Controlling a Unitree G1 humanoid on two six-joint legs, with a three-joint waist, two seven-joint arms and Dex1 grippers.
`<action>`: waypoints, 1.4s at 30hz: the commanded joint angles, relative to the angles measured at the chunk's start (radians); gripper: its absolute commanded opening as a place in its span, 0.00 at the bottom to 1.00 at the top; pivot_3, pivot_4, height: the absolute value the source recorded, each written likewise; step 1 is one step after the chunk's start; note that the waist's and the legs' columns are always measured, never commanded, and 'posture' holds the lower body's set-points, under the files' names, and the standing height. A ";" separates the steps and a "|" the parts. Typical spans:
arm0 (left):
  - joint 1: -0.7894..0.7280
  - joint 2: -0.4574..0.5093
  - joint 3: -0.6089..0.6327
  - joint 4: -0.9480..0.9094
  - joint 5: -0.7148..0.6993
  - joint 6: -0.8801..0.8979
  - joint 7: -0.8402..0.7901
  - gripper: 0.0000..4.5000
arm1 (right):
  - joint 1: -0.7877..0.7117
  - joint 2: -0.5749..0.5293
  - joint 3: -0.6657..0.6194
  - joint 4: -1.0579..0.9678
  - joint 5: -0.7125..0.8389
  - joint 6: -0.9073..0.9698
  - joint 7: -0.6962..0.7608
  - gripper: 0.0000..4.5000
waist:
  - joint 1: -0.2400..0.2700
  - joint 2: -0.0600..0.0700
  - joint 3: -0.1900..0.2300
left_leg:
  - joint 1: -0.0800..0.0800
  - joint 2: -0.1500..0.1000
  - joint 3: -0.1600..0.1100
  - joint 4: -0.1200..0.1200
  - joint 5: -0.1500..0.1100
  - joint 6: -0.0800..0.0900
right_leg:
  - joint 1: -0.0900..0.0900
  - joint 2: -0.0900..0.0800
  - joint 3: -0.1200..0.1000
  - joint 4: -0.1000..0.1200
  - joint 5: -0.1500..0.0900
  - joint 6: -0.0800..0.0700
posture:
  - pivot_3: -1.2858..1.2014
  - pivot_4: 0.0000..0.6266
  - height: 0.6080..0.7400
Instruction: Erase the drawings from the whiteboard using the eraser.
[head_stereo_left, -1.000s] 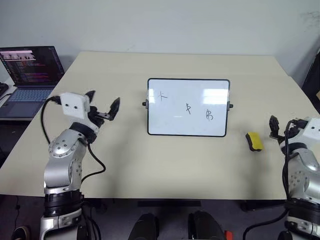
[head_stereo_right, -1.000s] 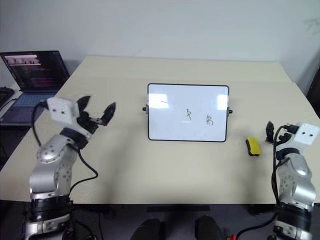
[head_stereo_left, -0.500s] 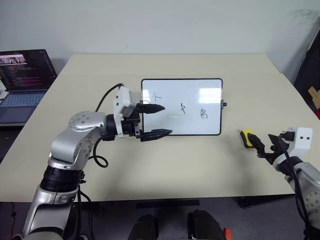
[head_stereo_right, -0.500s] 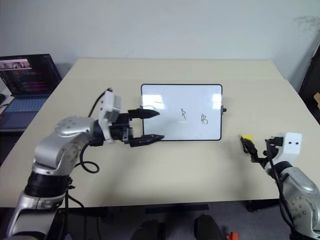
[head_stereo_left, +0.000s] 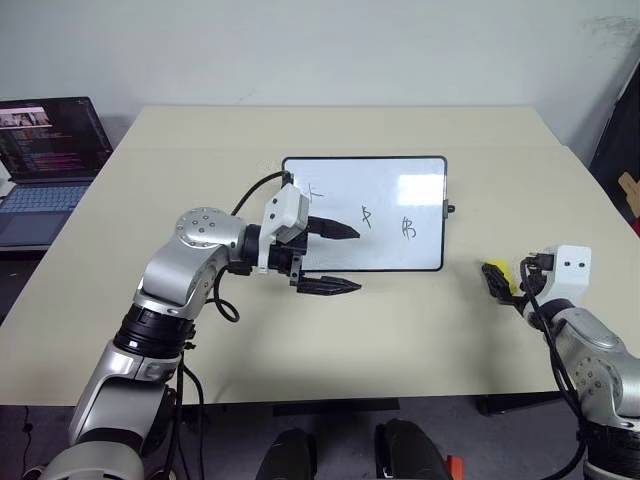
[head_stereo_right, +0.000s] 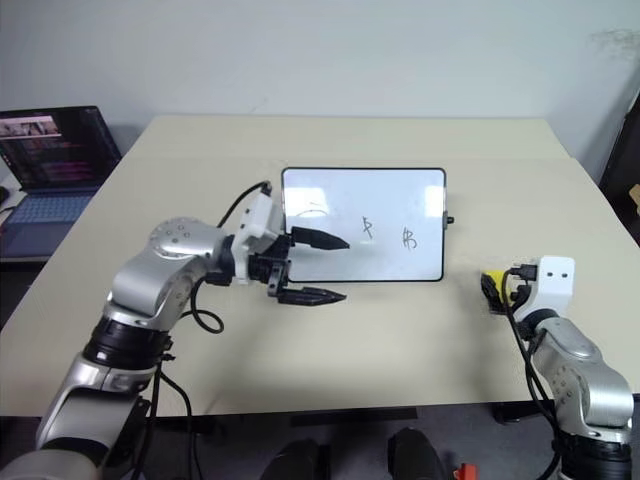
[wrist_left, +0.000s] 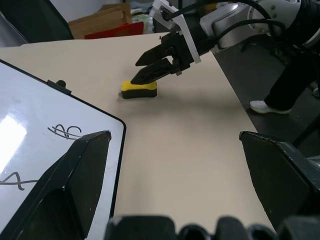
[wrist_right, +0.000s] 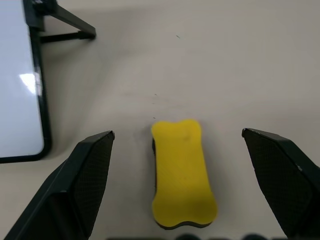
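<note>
A laptop (head_stereo_left: 45, 140) sits at the far left. The left gripper (head_stereo_left: 340, 258) hangs spread wide, grasping nothing, at the near-left part of the whiteboard (head_stereo_left: 390, 178), which stands mid-table with 3 drawings (head_stereo_left: 366, 216). The right gripper (wrist_left: 142, 70) is released, its fingers either side of the eraser (wrist_right: 183, 173) lying on the table (head_stereo_left: 400, 330), right of the board.

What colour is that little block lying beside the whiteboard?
The eraser is bright yellow with a dark underside, clearest in the right wrist view.

Glossy white whiteboard (head_stereo_left: 380, 215), matt beige table (head_stereo_left: 400, 330), matt yellow eraser (wrist_right: 183, 172), textured black fingers (wrist_right: 92, 172)
</note>
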 joint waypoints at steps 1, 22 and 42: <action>-0.014 0.002 0.006 0.000 0.012 -0.019 -0.012 1.00 | -0.031 0.008 0.010 0.016 -0.030 -0.046 0.020 0.99 | 0.000 0.000 0.000 | 0.000 0.000 0.000 0.000 0.000 0.000 | 0.000 0.000 0.000 0.000 0.000 0.000 | 0.52 0.24 1.00; 0.030 0.006 0.020 0.008 0.035 -0.041 -0.002 1.00 | -0.097 0.015 -0.012 0.170 -0.076 -0.070 0.070 0.63 | 0.000 0.000 0.000 | 0.000 0.000 0.000 0.000 0.000 0.000 | -0.001 0.000 0.000 0.001 0.000 0.000 | 0.52 0.24 1.00; 0.105 0.026 0.175 -0.038 0.089 0.107 0.370 1.00 | 0.076 -0.021 0.106 -0.171 -0.123 -0.105 0.161 0.26 | 0.000 0.000 0.000 | -0.008 0.000 0.000 0.002 0.000 0.000 | -0.009 -0.004 0.000 0.003 0.000 0.000 | 0.52 0.24 1.00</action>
